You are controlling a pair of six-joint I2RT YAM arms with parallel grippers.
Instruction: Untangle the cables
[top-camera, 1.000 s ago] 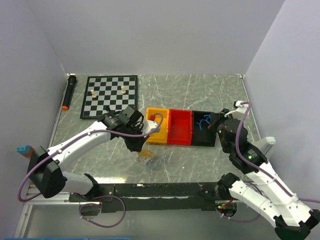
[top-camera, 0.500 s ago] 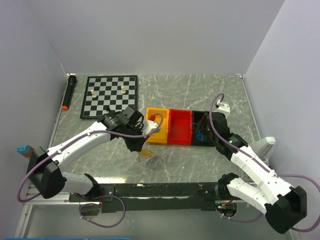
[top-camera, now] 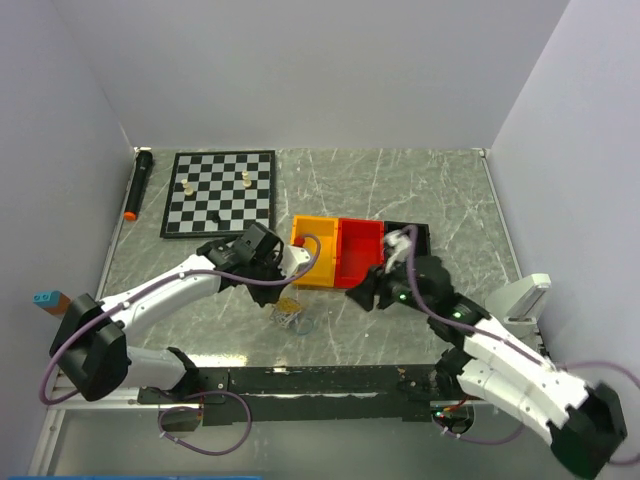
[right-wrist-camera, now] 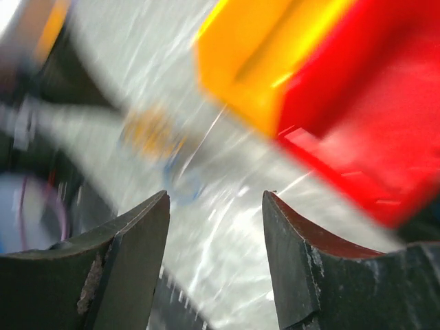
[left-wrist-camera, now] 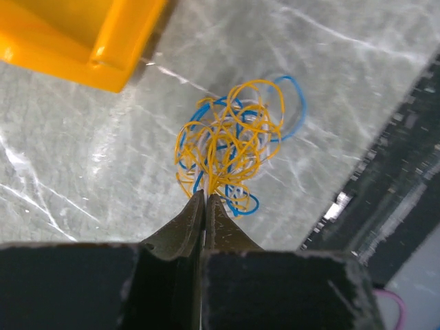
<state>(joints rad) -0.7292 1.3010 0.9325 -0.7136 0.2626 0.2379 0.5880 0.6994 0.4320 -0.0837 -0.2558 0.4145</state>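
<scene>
- Three open bins stand in a row, side walls touching, in the middle of the marbled counter (top-camera: 400, 190): a yellow bin (top-camera: 322, 262) on the left, a red bin (top-camera: 360, 255) in the middle and a black bin (top-camera: 421, 236) on the right.
- A purple cord from the left arm loops across the yellow bin, so I cannot tell what lies inside.
- The right arm covers most of the black bin, so the blue cable in it is hidden now.
- A blue cable is in the black bin. The others lie as one knotted bunch of yellow, blue and pale loops on the bare counter, just in front of the yellow bin's near corner.
- The left tool (left-wrist-camera: 205, 199) is pressed closed at the left edge of the bunch. Several yellow strands run straight into its tips, and it looks to be pinching them.
- The right tool (right-wrist-camera: 214, 199) stands wide apart and holds nothing. It hangs in front of the red bin and points toward the bunch, though its own view is blurred.
- A dark frame rail (top-camera: 320, 380) runs along the near edge, close in front of the cables.
- A chessboard (top-camera: 220, 192) sits at the back left with a few pieces on it.
- A black stick with an orange tip (top-camera: 137, 185) lies beside the board, against the left wall.
</scene>
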